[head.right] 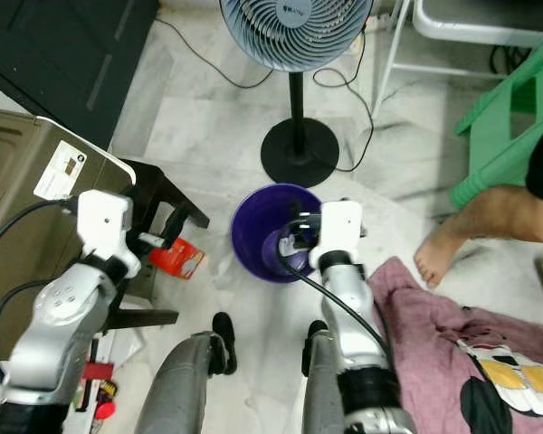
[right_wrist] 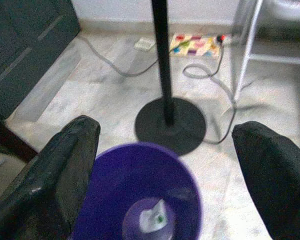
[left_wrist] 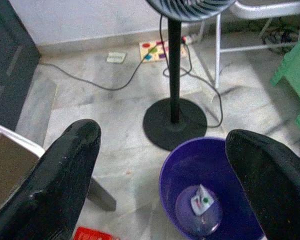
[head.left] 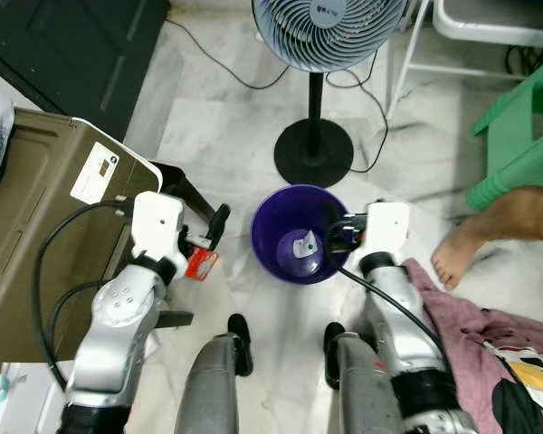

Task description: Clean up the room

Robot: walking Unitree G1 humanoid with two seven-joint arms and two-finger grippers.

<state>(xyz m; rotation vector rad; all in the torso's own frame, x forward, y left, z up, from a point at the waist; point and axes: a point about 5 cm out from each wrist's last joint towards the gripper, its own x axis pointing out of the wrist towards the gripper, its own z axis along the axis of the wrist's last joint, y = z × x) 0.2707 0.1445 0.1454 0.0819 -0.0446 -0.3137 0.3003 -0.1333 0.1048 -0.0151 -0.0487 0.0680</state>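
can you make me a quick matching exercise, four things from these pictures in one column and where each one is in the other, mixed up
Things:
1. white scrap
2. red packet
3. standing fan
4. pink cloth

Places:
A. on the floor by the robot's right leg
B. beyond the purple bin, its round base on the floor
C. at the bottom of the purple bin
D. on the floor just below the left end effector

Pairs: 1-C, 2-D, 3-B, 4-A
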